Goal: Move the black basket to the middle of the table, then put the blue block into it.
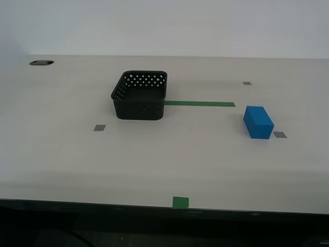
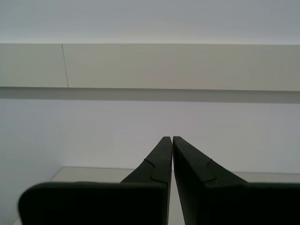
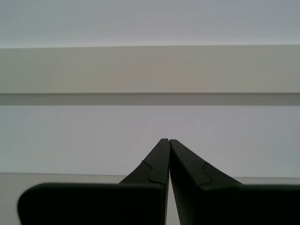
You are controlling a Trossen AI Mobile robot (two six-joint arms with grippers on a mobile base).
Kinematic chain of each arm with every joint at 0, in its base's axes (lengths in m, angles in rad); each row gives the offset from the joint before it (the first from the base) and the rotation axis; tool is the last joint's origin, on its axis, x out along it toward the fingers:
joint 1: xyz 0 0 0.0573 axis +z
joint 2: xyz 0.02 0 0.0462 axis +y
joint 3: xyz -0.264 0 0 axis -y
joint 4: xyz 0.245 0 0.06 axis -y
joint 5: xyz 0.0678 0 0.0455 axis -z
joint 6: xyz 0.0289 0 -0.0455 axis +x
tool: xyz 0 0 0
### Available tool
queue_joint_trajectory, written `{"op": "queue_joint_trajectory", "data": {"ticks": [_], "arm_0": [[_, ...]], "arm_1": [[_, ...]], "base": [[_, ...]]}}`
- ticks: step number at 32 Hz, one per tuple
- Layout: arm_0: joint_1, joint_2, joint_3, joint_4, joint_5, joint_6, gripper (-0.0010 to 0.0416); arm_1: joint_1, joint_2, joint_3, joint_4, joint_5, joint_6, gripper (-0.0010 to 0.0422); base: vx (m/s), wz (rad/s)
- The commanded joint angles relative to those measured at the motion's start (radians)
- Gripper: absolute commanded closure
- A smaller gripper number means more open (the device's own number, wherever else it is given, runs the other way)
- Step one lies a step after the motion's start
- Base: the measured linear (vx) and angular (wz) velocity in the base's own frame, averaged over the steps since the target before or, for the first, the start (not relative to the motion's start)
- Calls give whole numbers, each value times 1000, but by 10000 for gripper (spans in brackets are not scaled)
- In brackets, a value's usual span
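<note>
Fingers (image 3: 161,159) of both my grippers together, empty; black basket (image 1: 140,95) unlabelled

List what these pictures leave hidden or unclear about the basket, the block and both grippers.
- Black basket, exterior view: its near wall hides part of the floor inside.
- Blue block, exterior view: far and underside faces turned away.
- My first gripper and my second gripper: neither appears in the exterior view, and both wrist views show mostly wall and just a strip of the table, so exactly where they stand relative to the table cannot be told.
</note>
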Motion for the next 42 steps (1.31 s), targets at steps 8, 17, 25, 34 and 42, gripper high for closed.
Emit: {"op": "queue_joint_trajectory", "data": {"ticks": [8, 17, 25, 34, 42], "arm_0": [[0, 0, 1, -35, 0, -4, 403], [0, 0, 1, -35, 0, -4, 404], [1, 0, 9, -91, 0, -4, 404], [4, 0, 100, -325, 0, -3, 404], [8, 1, 185, -578, -1, -8, 404]], "arm_1": [[-1, 0, 14, -15, 0, -1, 412], [-1, 0, 14, -26, 0, -1, 412], [-2, 0, 44, -239, 0, 0, 412], [-18, 8, 240, -646, 0, 3, 412], [-82, 120, 441, -966, 0, 69, 412]], "base": [[0, 0], [0, 0], [0, 0], [0, 0], [0, 0]]}}
